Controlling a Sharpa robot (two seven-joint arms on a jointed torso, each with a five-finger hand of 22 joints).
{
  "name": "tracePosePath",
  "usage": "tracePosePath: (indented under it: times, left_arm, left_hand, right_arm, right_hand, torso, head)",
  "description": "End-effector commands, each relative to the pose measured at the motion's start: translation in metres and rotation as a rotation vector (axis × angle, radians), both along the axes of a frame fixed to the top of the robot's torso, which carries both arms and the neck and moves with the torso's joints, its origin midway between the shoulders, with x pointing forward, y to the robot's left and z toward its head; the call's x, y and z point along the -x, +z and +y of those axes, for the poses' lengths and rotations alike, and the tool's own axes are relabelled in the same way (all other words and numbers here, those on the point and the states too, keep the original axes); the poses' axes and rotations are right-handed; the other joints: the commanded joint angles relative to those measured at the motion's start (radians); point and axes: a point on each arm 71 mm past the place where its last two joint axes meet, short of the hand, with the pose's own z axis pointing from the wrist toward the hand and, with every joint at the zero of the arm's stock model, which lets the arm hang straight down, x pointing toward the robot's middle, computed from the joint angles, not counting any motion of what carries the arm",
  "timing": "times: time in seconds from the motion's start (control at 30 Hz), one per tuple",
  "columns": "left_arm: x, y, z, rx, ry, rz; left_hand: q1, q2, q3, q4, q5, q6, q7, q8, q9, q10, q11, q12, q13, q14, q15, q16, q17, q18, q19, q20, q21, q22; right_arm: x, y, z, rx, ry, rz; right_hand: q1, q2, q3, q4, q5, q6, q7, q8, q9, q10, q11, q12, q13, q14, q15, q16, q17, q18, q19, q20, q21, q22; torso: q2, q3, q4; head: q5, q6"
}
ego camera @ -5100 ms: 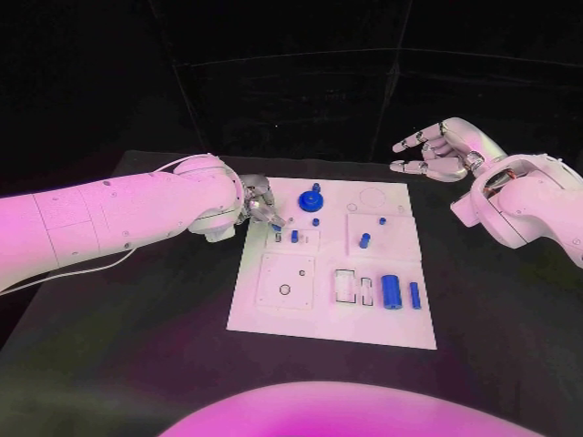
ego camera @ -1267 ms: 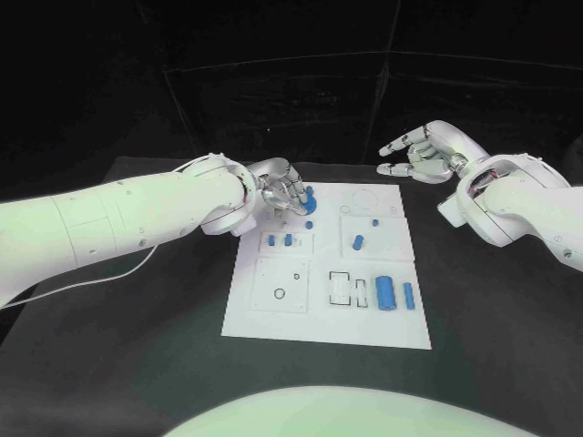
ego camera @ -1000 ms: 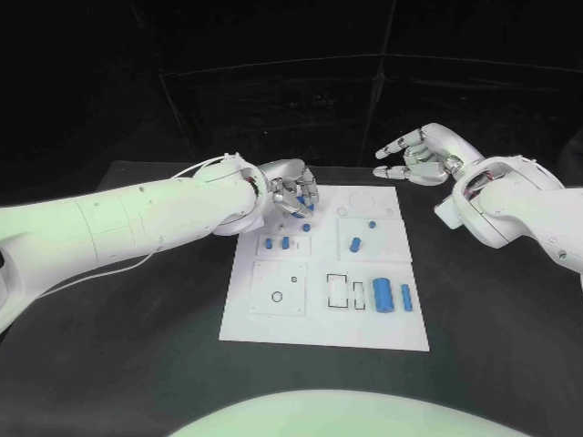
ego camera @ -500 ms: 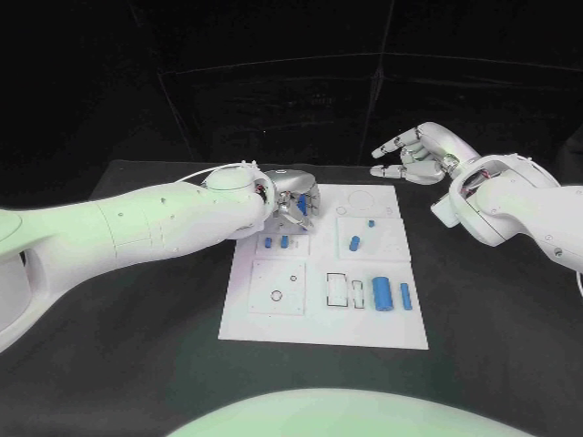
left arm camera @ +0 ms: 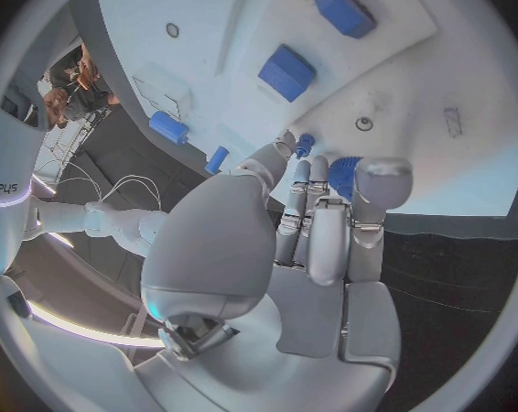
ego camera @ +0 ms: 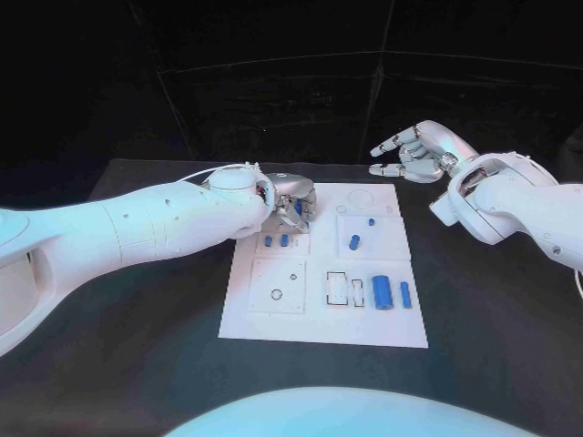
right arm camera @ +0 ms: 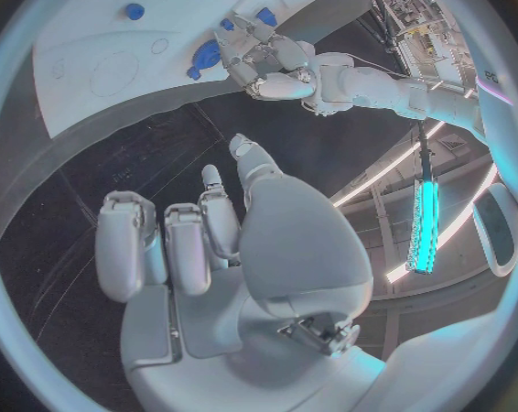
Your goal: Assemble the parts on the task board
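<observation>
Your left hand (ego camera: pixel 291 198) sits over the far left corner of the white board (ego camera: pixel 279 323), fingers curled down around a round blue part (left arm camera: pixel 344 175) there; the wrist view shows fingertips against that part, but whether it is actually gripped cannot be told. Your right hand (ego camera: pixel 416 155) hangs above the black table (ego camera: pixel 134 346) beyond the board's far right corner, fingers apart and loosely curved, holding nothing. On the board, two small blue pegs (ego camera: pixel 274 242) lie near the left edge, one peg (ego camera: pixel 353 242) near the middle, and a larger cylinder (ego camera: pixel 383 292) with a slim bar (ego camera: pixel 404 294) lies towards the near right corner.
</observation>
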Motion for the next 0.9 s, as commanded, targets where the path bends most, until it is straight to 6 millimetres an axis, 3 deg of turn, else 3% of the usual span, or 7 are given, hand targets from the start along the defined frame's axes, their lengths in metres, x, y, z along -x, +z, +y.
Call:
tracePosePath:
  times: [0.03, 0.23, 0.9]
  left_arm:
    - [-0.0007, -0.0024, 0.0001, -0.029, -0.001, 0.013]
    - [-0.0014, -0.0051, -0.0007, -0.036, -0.001, 0.018]
    - [0.0015, -0.0026, 0.0025, -0.001, -0.001, -0.018]
  left_hand:
    - [0.008, 0.017, 0.018, -0.005, -0.004, 0.012, 0.000, -0.010, -0.001, 0.013, 0.000, -0.011, -0.007, 0.021, -0.004, 0.005, 0.002, -0.015, 0.007, -0.001, 0.010, 0.010]
    - [0.014, 0.030, 0.049, -0.013, -0.003, 0.031, -0.004, -0.018, -0.001, 0.036, -0.003, -0.024, -0.021, 0.022, -0.006, 0.007, 0.001, -0.016, 0.007, -0.003, 0.020, 0.022]
    - [0.009, 0.033, 0.157, -0.050, -0.005, 0.105, -0.010, -0.051, 0.005, 0.149, -0.019, -0.088, -0.034, 0.030, -0.020, 0.021, 0.007, -0.027, 0.017, -0.015, 0.085, 0.099]
  right_arm:
    - [0.0000, 0.0013, 0.0016, -0.002, 0.012, -0.002]
    - [0.0000, 0.0012, 0.0020, -0.002, 0.012, -0.003]
    - [-0.0005, 0.0011, 0.0023, -0.003, 0.013, -0.004]
  right_hand:
    - [-0.001, 0.008, -0.002, -0.003, 0.003, 0.005, 0.000, 0.000, 0.000, -0.007, -0.002, -0.001, 0.051, 0.070, -0.003, -0.004, 0.110, 0.002, -0.004, -0.002, -0.006, 0.001]
    - [0.000, 0.008, -0.002, -0.003, 0.005, 0.005, 0.000, 0.001, 0.000, -0.007, -0.002, 0.000, 0.052, 0.070, -0.003, -0.004, 0.111, 0.002, -0.004, -0.002, -0.007, 0.000]
    - [0.001, 0.009, -0.001, -0.004, 0.008, 0.005, 0.000, 0.001, 0.000, -0.007, -0.002, 0.000, 0.052, 0.071, -0.003, -0.004, 0.111, 0.002, -0.004, -0.002, -0.006, 0.001]
  torso:
    - [0.000, 0.0002, -0.0011]
    - [0.000, 0.0001, -0.0005]
    - [-0.001, -0.0007, 0.0017]
  head:
    - [0.000, 0.001]
    - [-0.002, 0.001]
    - [-0.002, 0.003]
